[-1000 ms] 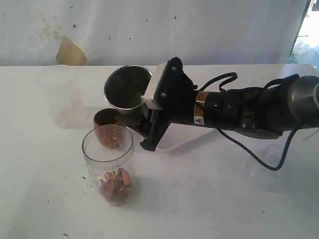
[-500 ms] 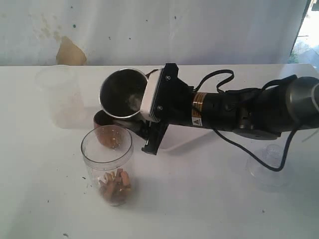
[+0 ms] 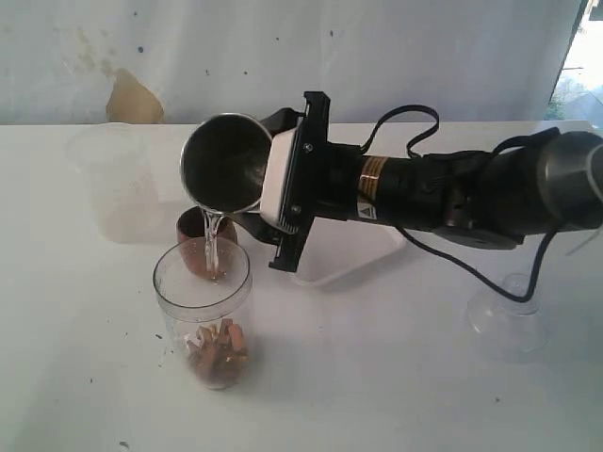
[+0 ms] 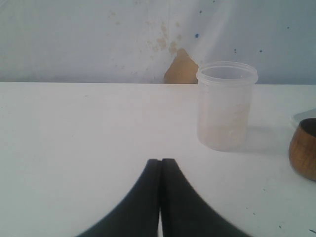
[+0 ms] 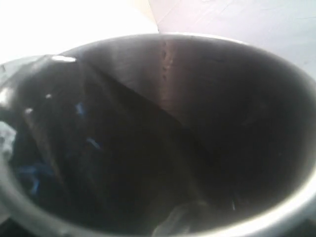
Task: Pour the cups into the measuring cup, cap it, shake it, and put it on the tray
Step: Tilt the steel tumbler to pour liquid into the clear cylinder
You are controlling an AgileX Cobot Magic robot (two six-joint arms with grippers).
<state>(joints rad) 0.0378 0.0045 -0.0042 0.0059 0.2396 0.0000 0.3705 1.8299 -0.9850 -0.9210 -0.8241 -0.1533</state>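
Exterior view
- Right claw (image 3: 267,174) reaches in from the right, pinching the steel tumbler (image 3: 224,162) across its body. Tumbler tipped well over, mouth turned down and away from the claw.
- Thin stream of clear liquid (image 3: 211,240) falls from the tumbler's low lip into the measuring cup (image 3: 205,320).
- Measuring cup stands upright on the white table (image 3: 377,386), below the claw and a little beyond its tips. Brown and orange bits (image 3: 219,353) lie at its bottom.
- Wooden cup (image 3: 191,229) upright under the tumbler, just behind the measuring cup. Whether the two touch, cannot tell.
- White tray (image 3: 350,264) lies flat beneath the claw and its wrist, partly hidden by them.
- Frosted beaker (image 3: 118,184) stands well beyond the claw's tips, apart from the rest.
- Clear lid-like piece (image 3: 504,315) sits on the table far back along the arm, near its cable.

Left wrist view
- Left claw (image 4: 160,197) with its two dark fingers pressed together, nothing between them, well above bare table.
- Frosted beaker (image 4: 227,106) upright ahead of this claw and off to one side.
- Wooden cup (image 4: 303,148) further to that same side, cut off by the frame edge.
- Tan patch (image 4: 181,66) on the wall behind the beaker.

Right wrist view
- Dark inside of the steel tumbler (image 5: 197,123) fills the frame, with its rim around the edges.
- Claw fingers hidden here. Detail blurred.
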